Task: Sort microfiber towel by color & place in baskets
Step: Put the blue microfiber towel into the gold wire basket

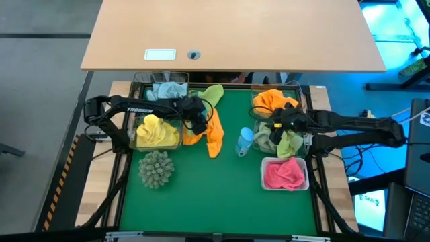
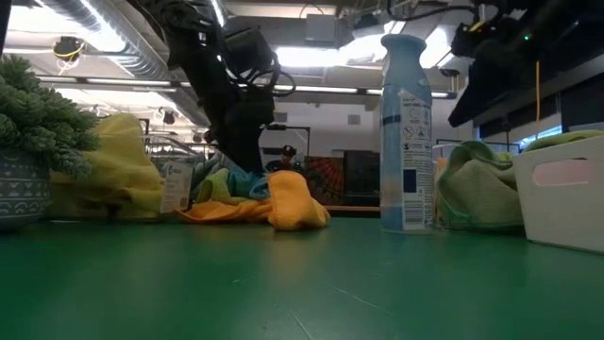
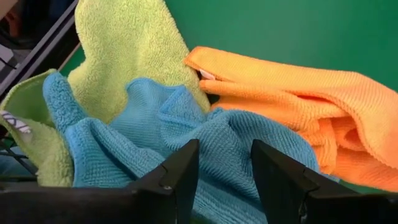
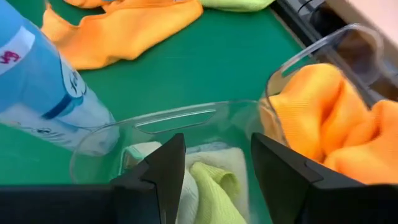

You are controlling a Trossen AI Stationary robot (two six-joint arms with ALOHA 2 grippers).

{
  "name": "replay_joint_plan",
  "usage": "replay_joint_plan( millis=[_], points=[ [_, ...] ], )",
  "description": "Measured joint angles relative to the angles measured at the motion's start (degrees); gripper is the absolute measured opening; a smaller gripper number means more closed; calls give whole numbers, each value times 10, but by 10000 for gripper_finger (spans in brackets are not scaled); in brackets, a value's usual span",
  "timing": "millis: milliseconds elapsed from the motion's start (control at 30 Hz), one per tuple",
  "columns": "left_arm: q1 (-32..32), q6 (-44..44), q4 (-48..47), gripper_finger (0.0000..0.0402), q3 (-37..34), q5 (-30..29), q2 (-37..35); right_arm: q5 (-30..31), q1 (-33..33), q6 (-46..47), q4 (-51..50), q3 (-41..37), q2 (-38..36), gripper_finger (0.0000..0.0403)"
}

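Note:
Three loose towels lie heaped on the green mat: a light green one (image 1: 213, 94), an orange one (image 1: 213, 138) and a blue one (image 3: 143, 137) between them. My left gripper (image 3: 224, 149) is open and slants down over the heap (image 1: 197, 121), with a fold of the blue towel just past its fingertips. At the right, my right gripper (image 4: 217, 140) is open above a clear basket (image 4: 180, 115) that holds a light green towel (image 4: 211, 186). It touches nothing. Beside that basket stands another with an orange towel (image 4: 317, 118). My left gripper points slanting down at the blue towel's bunched middle (image 3: 217, 130), and its open fingers (image 3: 180, 168) stand on either side of a raised fold. I cannot tell whether the fingertips touch the cloth. The towel lies slack on the mat.
A light-blue bottle (image 1: 244, 141) stands between the heap and the right baskets. A grey-green potted plant sits near left. The left baskets hold a yellow towel (image 1: 158, 131) and a light blue one (image 1: 168, 89). A white basket (image 2: 566, 198) holds a pink towel (image 1: 285, 173).

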Motion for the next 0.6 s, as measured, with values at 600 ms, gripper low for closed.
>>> replay_joint_plan(
  millis=[600],
  points=[
    [-9, 24, 15, 4, 1, 10, 0, -27, -14, 0, 28, -15, 1, 182]
  ],
)
